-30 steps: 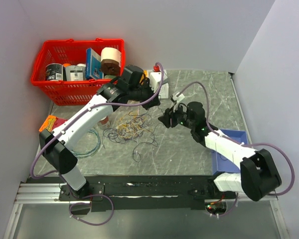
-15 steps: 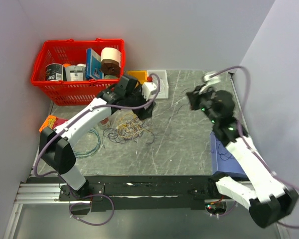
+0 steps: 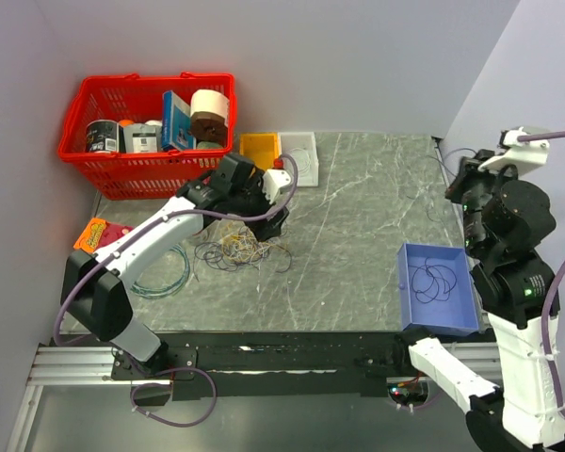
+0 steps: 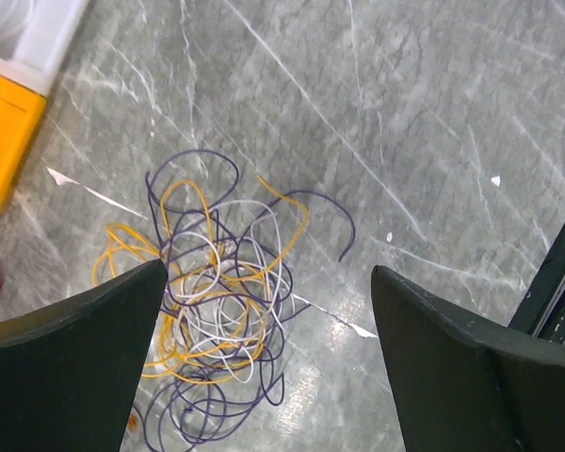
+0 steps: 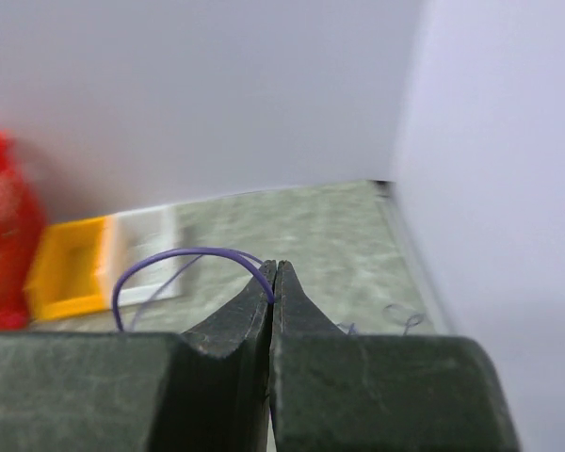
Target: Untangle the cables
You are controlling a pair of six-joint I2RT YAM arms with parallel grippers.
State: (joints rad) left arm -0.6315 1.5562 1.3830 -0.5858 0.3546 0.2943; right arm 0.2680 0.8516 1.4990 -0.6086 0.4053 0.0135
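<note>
The cables (image 3: 240, 247) lie as a tangled heap of purple, yellow-orange and pale wires left of the table's middle. In the left wrist view the heap (image 4: 217, 320) sits below and between the fingers. My left gripper (image 3: 269, 220) (image 4: 268, 273) hangs just above the heap's right side, open, with nothing in it. My right gripper (image 3: 460, 192) (image 5: 274, 282) is raised high at the far right, shut on a thin purple cable (image 5: 174, 256) that arcs out to the left of the tips. Another dark cable (image 3: 433, 281) lies coiled in the blue tray (image 3: 452, 318).
A red basket (image 3: 92, 158) of goods stands at the back left. Yellow (image 3: 261, 149) and white (image 3: 302, 153) bins sit behind the heap. A teal coil (image 3: 166, 269) and an orange packet (image 3: 98, 232) lie at the left. The wall is close on the right.
My right arm swung from the table's middle up to the far right, shut on a purple cable drawn out of the heap. My left gripper opened and stays over the heap.
</note>
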